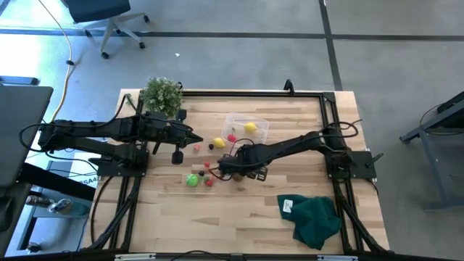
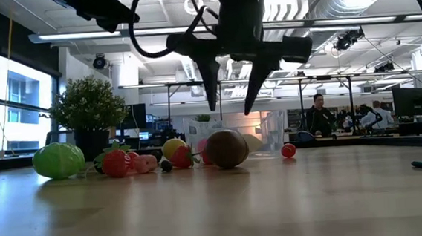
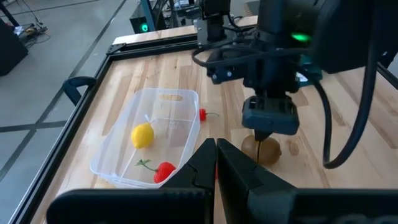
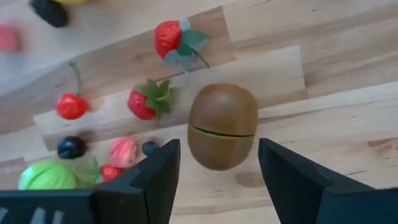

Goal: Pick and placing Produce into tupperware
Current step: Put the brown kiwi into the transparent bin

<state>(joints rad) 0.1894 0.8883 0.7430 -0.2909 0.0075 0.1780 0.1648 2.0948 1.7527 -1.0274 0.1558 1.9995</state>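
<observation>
My right tool [image 2: 231, 105] hangs half open and empty just above the brown kiwi [image 4: 222, 126], at the high view's centre, fingers either side so it can close on it. The tupperware [image 1: 259, 133] sits just up-right, holding a lemon [image 3: 142, 134] and strawberry [image 3: 164, 171]. My left tool [image 1: 196, 139] waits shut at left.

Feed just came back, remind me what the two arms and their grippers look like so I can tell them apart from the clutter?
Both arms are dark, near-black jointed links with loose black cables looping off them. The left gripper and right gripper each end in two flat, angular black fingers tapering to blunt tips. The right arm's wrist housing is boxy, with a small green indicator light. No printed markings show.
</observation>
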